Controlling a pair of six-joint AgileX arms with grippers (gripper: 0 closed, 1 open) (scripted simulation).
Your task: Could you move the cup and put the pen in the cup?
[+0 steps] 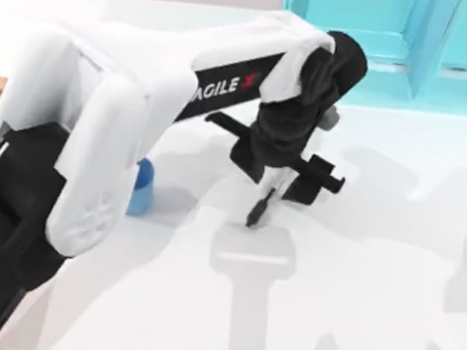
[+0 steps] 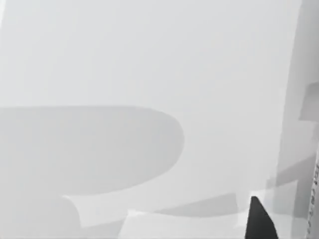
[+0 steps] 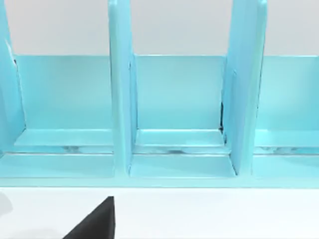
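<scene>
Left arm (image 1: 97,129): bulky white rounded shells over black inner structure, black base segment. Black band along forearm link carries white "AGILE" lettering with red "X". Beyond it, white collar, then black rounded wrist housing with small grey fitting. Left end effector (image 1: 275,189): black, angular, flat crossbar body, slim fingers below wrist housing. Small embossed dots on white shell near base.

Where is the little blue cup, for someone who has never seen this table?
Find the big white and black left arm reaching across the white table. The cup stands on the table, tucked against that arm's near side, left of the left gripper open around the pen. It is the one small blue cylinder, partly hidden.
</scene>
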